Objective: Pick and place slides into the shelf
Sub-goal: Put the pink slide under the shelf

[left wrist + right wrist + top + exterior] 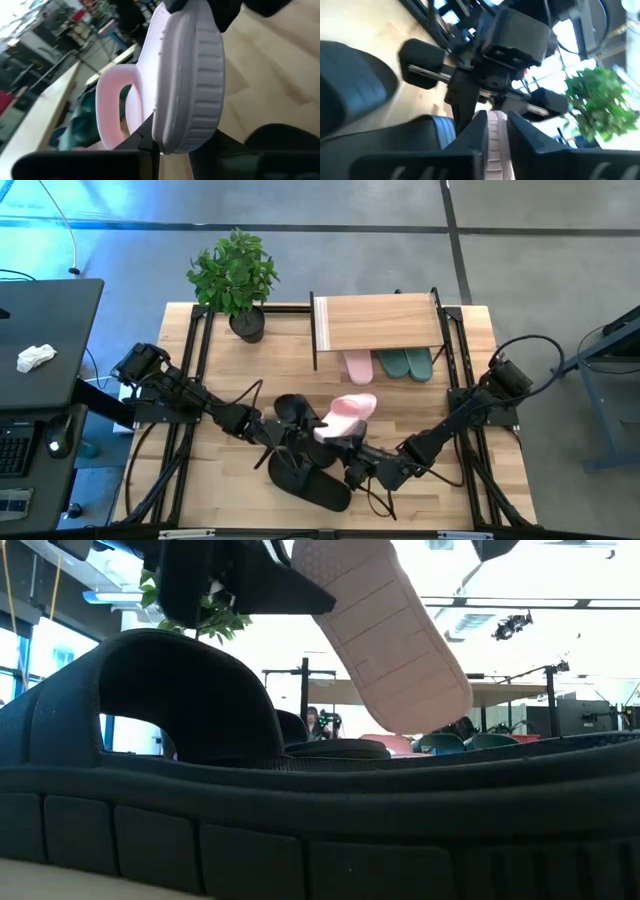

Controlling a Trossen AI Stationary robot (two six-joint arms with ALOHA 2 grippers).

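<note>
Both arms meet over the front middle of the table (220,350), and between them a pink slide (347,416) is held up off the wood, its ribbed sole edge and wide strap filling the left wrist view. The left gripper (305,426) reaches in from the left and its fingers (145,145) pinch the edge of that pink slide; the right gripper (352,452) comes in from the right and its fingers (472,132) are also closed on the rim of the same slide, with the left arm's wrist facing it just beyond. Two black slides lie on the table at the arms: one (292,412) just left of the raised pink one, under the left arm, the other (310,480) near the front edge, filling the foreground of the low view. At the back of the table stands the shelf (378,322), and under its board sit a second pink slide (357,365) and, just right of it, two teal slides (406,363) side by side. A potted plant (236,278) stands at the back left corner, near the shelf
</note>
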